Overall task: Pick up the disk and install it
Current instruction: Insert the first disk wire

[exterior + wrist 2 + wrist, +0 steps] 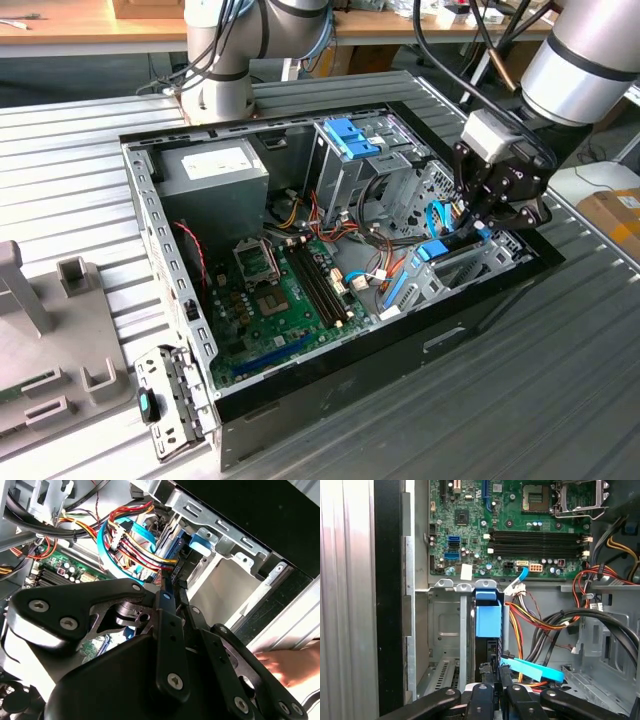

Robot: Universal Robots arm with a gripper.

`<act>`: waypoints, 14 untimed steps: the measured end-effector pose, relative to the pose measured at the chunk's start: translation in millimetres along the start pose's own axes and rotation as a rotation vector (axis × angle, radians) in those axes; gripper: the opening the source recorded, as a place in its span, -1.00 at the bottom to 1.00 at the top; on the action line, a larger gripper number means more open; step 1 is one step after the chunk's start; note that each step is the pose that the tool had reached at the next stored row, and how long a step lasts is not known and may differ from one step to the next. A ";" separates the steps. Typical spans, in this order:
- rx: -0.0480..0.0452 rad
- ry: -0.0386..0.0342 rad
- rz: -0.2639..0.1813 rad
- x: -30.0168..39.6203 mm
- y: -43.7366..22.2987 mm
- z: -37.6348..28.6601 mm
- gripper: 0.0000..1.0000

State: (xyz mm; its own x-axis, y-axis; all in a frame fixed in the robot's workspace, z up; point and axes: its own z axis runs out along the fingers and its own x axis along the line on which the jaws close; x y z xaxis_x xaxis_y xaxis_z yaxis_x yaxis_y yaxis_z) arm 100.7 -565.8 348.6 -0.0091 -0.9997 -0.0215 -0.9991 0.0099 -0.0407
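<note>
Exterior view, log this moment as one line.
pincer: at top of drive bay, near case rim | disk: standing on edge in drive bay, blue carrier up | pincer tips at its end

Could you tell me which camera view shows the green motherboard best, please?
The exterior view: the motherboard lies open on the case floor, almost whole. The first wrist view shows its lower part with memory slots and socket. The second wrist view shows a corner behind cables.
</note>
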 end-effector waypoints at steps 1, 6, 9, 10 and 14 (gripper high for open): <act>0.0000 0.0002 0.000 0.0 0.0 -0.1 -0.67; 0.0000 0.0003 0.000 -0.8 0.0 0.2 -0.67; 0.0000 0.0003 0.000 -0.8 0.1 1.4 -0.67; 0.0000 0.0004 0.000 -0.8 0.1 1.4 -0.67; 0.0000 0.0006 0.000 -0.7 0.2 2.7 -0.67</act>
State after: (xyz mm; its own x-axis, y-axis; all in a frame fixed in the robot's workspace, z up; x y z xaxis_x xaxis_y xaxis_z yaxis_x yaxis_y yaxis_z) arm 100.7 -565.0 345.9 -0.0092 -0.9997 -0.0209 -0.9991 0.0101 -0.0407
